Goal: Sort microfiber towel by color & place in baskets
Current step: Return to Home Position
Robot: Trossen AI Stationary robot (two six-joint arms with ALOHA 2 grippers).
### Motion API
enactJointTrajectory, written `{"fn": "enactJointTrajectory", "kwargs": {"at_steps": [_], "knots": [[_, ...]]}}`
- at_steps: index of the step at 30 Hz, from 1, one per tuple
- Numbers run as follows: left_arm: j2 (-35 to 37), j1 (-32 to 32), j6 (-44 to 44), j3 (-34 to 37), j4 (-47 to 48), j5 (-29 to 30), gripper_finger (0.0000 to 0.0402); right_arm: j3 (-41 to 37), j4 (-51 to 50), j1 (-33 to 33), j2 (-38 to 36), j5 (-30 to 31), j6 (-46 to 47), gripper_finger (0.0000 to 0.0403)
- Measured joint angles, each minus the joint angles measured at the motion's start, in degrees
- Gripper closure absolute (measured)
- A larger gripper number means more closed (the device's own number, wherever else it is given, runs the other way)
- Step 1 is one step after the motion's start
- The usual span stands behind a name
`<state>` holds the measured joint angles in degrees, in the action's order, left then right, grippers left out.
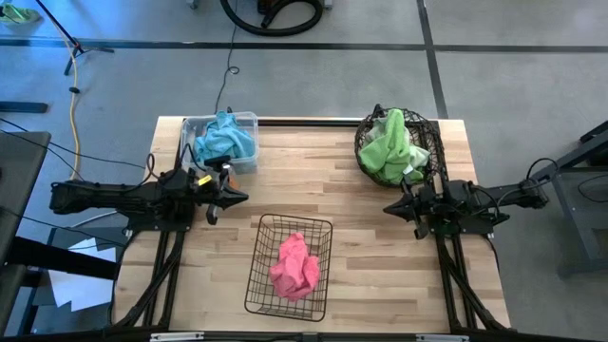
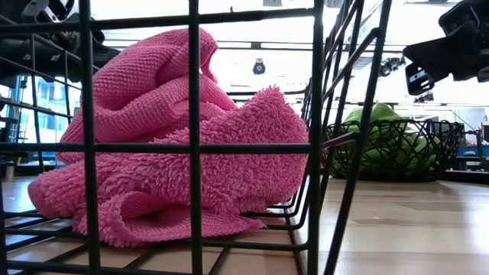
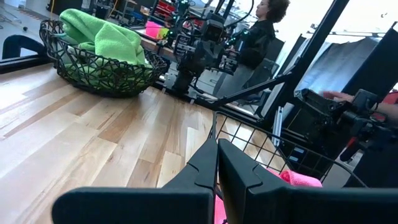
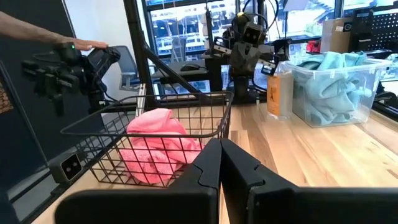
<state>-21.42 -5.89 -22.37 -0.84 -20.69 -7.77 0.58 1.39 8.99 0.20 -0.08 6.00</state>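
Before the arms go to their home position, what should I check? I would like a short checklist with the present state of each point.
1. All blue towels lie in the clear bin: ok.
2. All green towels lie in the round basket: ok.
3. The pink towel lies in the wire basket: ok.
4. No towel is left on the table outside the three: ok.
5. The left gripper and right gripper are shut and hold nothing: ok.
6. A person's hand rests on a device beyond the table; whether it is clear of the arms: cannot tell.
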Motion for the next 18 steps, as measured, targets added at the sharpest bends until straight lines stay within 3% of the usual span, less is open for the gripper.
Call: {"fn": "enactJointTrajectory", "kwargs": {"at_steps": [5,11,18], "knots": [[5.7,0.0,0.0,0.1,2.9,0.0,0.0401,0.0,-0.5,0.0,0.2,0.0,0.0,0.0402],[21.4,0.0,0.0,0.0,10.3,0.1,0.0401,0.0,-0.5,0.0,0.2,0.0,0.0,0.0402],[21.2,1.7,0.0,0.1,6.1,-0.1,0.0401,0.0,-0.6,0.0,0.2,0.1,0.0,0.0402]]}}
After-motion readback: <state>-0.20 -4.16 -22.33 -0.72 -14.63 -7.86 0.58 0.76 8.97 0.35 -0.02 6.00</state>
